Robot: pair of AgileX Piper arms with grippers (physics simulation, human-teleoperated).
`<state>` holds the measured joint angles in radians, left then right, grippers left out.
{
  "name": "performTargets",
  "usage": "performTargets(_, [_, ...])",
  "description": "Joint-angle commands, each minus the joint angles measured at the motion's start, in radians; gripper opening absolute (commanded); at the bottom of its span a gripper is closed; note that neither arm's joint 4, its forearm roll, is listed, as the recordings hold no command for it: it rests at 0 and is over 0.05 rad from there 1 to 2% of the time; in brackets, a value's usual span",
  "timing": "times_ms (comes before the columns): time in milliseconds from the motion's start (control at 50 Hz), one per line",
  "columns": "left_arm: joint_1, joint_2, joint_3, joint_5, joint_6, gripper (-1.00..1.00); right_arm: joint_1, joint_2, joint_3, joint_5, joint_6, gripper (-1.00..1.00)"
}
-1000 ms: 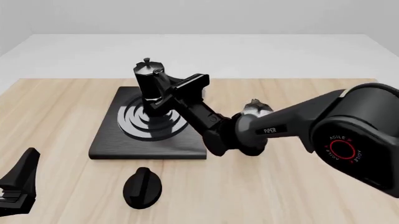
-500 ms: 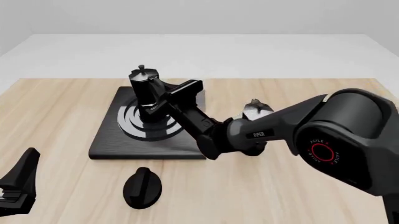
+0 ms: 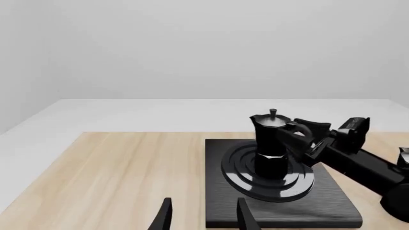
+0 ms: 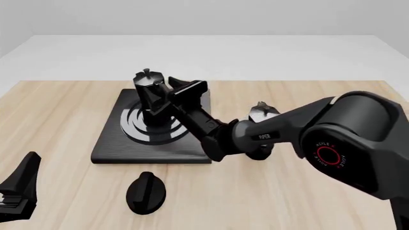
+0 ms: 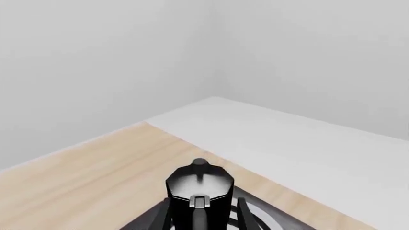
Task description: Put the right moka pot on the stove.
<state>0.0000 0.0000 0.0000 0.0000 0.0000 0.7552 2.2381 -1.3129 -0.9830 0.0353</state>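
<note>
The right moka pot [image 4: 148, 91], black with a silver lid, stands upright on the burner rings of the stove [image 4: 115, 148]. My right gripper [image 4: 167, 95] reaches in from the right and is shut on the pot at its handle side. In the right wrist view the pot [image 5: 199, 191] sits between the fingertips [image 5: 167, 211]. The left wrist view shows the pot [image 3: 271, 143] on the stove [image 3: 223, 211]. My left gripper [image 4: 16, 191] is open and empty at the table's near left corner.
The second moka pot [image 4: 262, 111] stands right of the stove, partly hidden behind my right arm. A separate black round knob [image 4: 146, 192] lies on the wooden table in front of the stove.
The right gripper has lowered the pot from above the stove's far edge down onto the burner rings. The left arm has not moved.
</note>
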Motion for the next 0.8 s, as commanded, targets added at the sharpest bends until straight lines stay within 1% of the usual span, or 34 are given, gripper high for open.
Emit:
performTargets(20, [0.000,0.000,0.000,0.000,0.000,1.00,-0.005,-0.035,0.024,0.008,-0.008,1.00])
performTargets(160, [0.000,0.000,0.000,0.000,0.000,1.00,-0.004,-0.081,0.067,0.008,-0.025,1.00])
performTargets(220, [0.000,0.000,0.000,0.000,0.000,1.00,-0.005,-0.125,0.108,0.002,-0.032,1.00])
performTargets(340, [0.000,0.000,0.000,0.000,0.000,1.00,-0.012,-0.201,0.168,0.012,-0.030,1.00])
performTargets(580, [0.000,0.000,0.000,0.000,0.000,1.00,-0.009,-0.280,0.238,0.034,-0.039,1.00])
performTargets(800, [0.000,0.000,0.000,0.000,0.000,1.00,-0.003,-0.371,0.328,0.016,-0.038,1.00])
